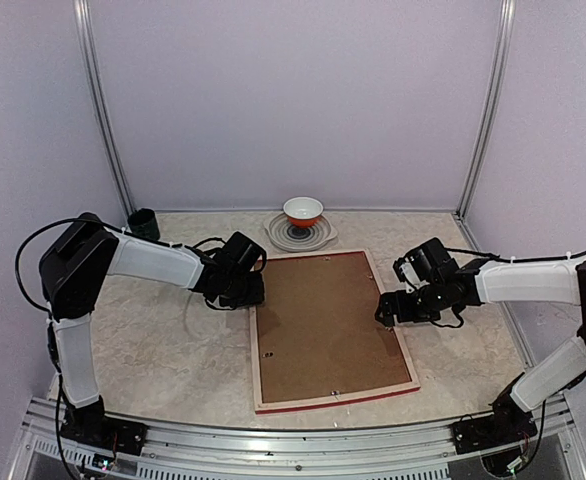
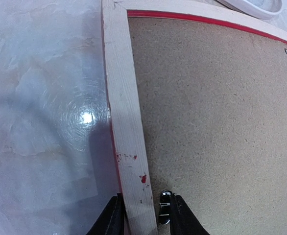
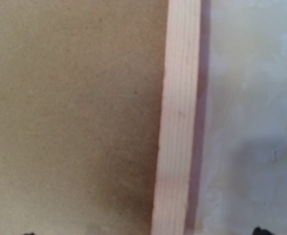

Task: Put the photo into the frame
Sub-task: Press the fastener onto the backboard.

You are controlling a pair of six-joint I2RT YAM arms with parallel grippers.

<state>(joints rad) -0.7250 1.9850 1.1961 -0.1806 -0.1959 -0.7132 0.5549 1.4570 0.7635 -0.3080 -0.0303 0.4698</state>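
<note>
Marbled tabletop (image 1: pixel 153 330), frame (image 2: pixel 126 122) face-down, left fingers (image 2: pixel 109 221) gripping its rail, right fingers (image 1: pixel 385 312) spread wide.

Blurry frame (image 3: pixel 180 117), mostly beyond view

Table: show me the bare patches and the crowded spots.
Bare: left of the frame, out to the left arm; right of the frame, near side. Crowded: the far edge, with cup, bowl and plate; the frame's sides, under the left gripper and right gripper.

From the left edge, the white-sleeved left arm (image 1: pixel 153 262) reaches inward, its black left gripper (image 1: pixel 245 296) narrowly parted. At centre right, the black right gripper (image 1: pixel 387 310) gapes wide.
</note>
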